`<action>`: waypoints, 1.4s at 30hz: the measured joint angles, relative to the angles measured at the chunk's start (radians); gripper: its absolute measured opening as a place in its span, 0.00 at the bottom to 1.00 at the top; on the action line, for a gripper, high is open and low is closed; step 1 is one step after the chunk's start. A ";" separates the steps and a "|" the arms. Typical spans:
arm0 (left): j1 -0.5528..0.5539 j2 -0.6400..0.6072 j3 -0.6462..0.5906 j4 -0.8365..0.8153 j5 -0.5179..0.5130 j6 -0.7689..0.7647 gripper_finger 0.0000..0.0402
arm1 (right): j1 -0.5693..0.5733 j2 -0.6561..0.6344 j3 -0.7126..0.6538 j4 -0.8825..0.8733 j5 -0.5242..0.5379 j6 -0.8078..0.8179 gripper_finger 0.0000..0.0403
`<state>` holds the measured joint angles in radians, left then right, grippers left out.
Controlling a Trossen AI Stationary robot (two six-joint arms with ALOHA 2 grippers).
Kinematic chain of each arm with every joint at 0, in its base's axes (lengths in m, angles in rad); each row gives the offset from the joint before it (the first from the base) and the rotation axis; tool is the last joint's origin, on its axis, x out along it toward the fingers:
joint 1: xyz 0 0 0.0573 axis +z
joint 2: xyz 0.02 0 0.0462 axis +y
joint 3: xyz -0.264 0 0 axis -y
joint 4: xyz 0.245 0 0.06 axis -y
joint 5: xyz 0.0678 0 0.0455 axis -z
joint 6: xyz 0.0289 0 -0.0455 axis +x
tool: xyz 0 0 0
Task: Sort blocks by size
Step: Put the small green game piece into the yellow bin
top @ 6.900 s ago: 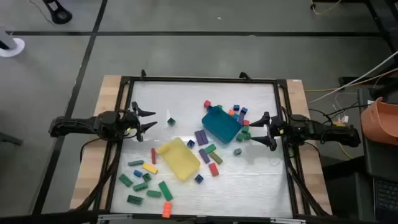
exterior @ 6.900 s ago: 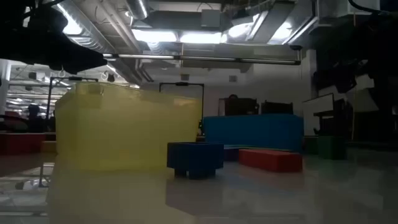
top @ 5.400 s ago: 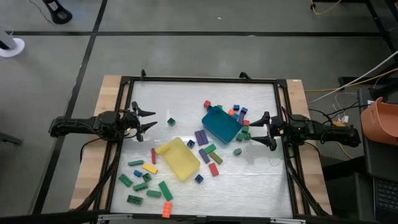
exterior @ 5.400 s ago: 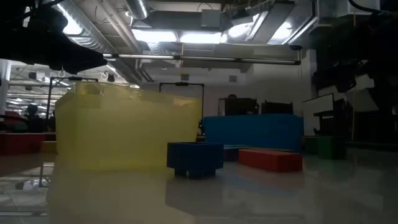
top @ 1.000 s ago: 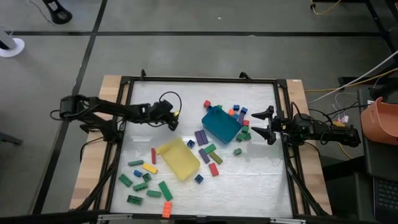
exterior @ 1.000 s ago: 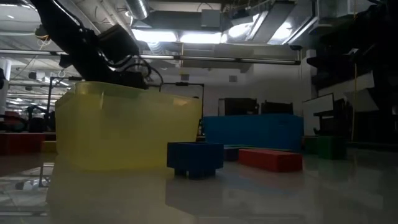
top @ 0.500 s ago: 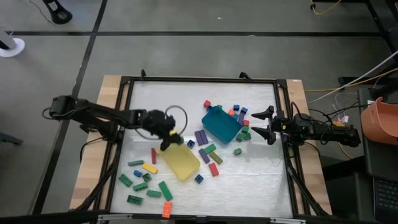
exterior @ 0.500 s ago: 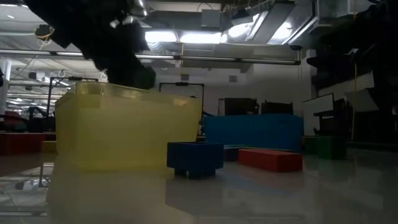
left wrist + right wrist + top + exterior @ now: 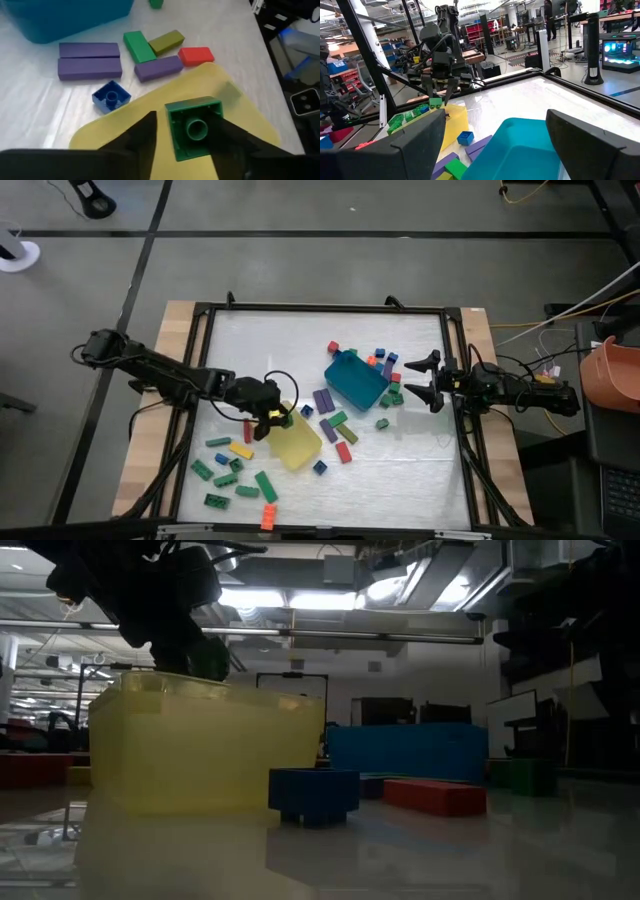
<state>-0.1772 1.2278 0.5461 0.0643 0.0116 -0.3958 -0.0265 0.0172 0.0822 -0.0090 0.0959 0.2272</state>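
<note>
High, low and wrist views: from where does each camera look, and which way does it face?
High view: above the table, facing straight down; both arms show, left gripper over the yellow tray, right gripper by the teal tray.
Low view: at table height, facing level across; left arm above the yellow tray.
Left wrist view: on the left wrist, facing down at a green block between the left fingers.
Right wrist view: on the right wrist, facing across the table past the right fingers.
Shared: all show the yellow tray.

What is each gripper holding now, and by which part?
The small green plastic cube is held by its sides between the left gripper's fingers. Right gripper: empty.
</note>
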 joint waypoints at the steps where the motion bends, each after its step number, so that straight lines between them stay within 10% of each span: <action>1: 0.000 0.000 0.000 0.000 0.000 0.001 0.43 | 0.000 0.000 0.000 0.000 0.000 0.000 0.85; 21: -0.041 0.000 0.000 0.065 -0.102 0.243 0.48 | 0.001 0.077 0.000 0.216 -0.091 0.015 0.85; 34: -0.040 0.000 0.000 0.060 -0.101 0.235 0.48 | 0.001 0.653 0.011 0.776 -0.116 -0.026 0.85; 42: -0.039 0.000 0.000 0.060 -0.101 0.235 0.48 | 0.001 1.071 0.253 0.811 -0.116 -0.129 0.85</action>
<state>-0.2158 1.2278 0.5461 0.1238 -0.0898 -0.1604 -0.0254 1.0883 0.3357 0.8023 -0.0196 0.0978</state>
